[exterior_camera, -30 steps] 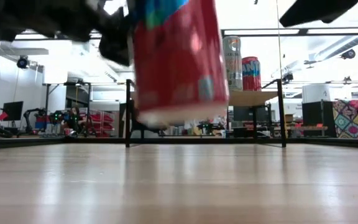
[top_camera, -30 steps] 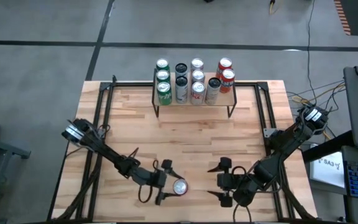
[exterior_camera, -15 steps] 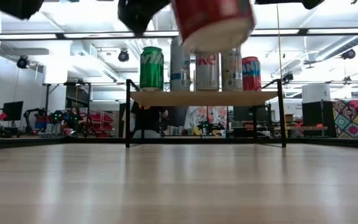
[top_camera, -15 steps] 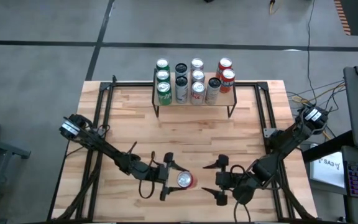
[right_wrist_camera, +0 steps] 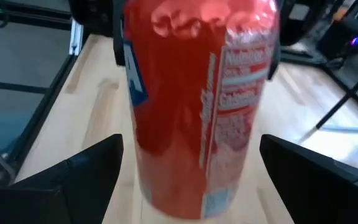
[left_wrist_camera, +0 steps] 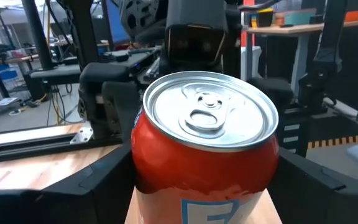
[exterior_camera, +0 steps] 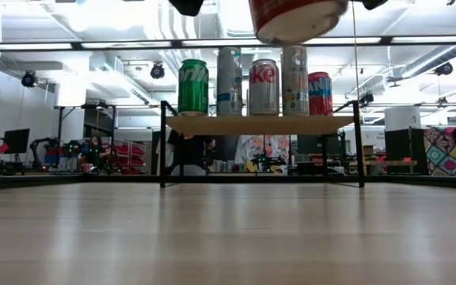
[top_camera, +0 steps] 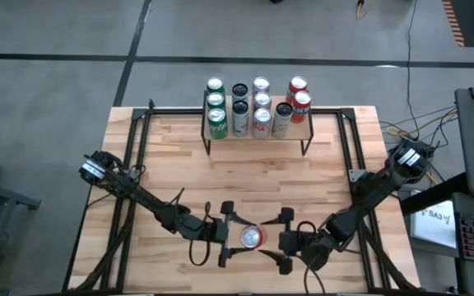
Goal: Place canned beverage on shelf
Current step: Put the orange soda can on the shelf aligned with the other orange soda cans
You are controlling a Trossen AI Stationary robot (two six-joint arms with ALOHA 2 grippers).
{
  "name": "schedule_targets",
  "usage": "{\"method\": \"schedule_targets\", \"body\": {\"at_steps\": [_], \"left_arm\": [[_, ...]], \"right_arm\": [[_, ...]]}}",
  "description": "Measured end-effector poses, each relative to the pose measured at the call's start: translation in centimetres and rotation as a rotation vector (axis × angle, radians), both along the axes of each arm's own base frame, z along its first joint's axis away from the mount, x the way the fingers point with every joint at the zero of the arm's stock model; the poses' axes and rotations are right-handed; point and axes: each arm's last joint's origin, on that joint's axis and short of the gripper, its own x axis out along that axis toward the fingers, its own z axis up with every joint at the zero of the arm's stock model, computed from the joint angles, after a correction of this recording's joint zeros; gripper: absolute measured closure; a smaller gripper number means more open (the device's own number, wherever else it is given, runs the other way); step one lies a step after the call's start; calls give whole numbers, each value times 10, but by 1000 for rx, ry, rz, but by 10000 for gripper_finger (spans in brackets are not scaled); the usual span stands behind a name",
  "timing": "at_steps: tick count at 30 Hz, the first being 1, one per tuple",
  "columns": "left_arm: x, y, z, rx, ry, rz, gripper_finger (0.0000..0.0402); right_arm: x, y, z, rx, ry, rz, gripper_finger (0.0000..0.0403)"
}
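Note:
A red can (top_camera: 252,238) hangs in the air over the table's near middle, top up; its bottom (exterior_camera: 295,20) shows at the top of the low view. My left gripper (top_camera: 230,234) is shut on it from the left. My right gripper (top_camera: 286,241) is open just right of the can, one finger (right_wrist_camera: 73,180) on either side of it (right_wrist_camera: 197,106), apart from it. The shelf (top_camera: 257,131), a low wood riser on black legs, stands at the table's far edge and carries several upright cans (exterior_camera: 264,85). My left gripper pinches the red can's side wall (left_wrist_camera: 148,180) between its two fingers (left_wrist_camera: 98,186), below the rim. The fingers come about level from the table's left. The can stands upright in the hold, silver top (left_wrist_camera: 210,112) up, lifted clear of the table.
The shelf top holds green, dark, silver and red cans (top_camera: 215,103) in rows, with a bare strip of board near its right front (top_camera: 303,125). Bare tabletop (top_camera: 253,177) lies between the shelf and the grippers. Black frame rails (top_camera: 138,140) run along the table's sides.
My left gripper has lifted the red can well above the table and carried it a little toward the table's right. My right gripper has moved toward the table's left, and its open fingers now stand on either side of the can.

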Motion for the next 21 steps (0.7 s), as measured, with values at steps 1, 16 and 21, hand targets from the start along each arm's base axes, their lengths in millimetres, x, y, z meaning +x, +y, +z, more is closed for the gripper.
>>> {"method": "schedule_targets", "body": {"at_steps": [1, 16, 21], "left_arm": [[0, 0, 1, -2, -3, 0, 115], [4, -2, 8, 18, -17, 6, 103], [4, -2, 9, 16, -22, 6, 68]], "right_arm": [[2, 0, -1, -12, -7, 2, 35], [13, 0, -2, -64, -64, 17, 105], [13, 0, -2, -54, -65, 13, 128]]}}
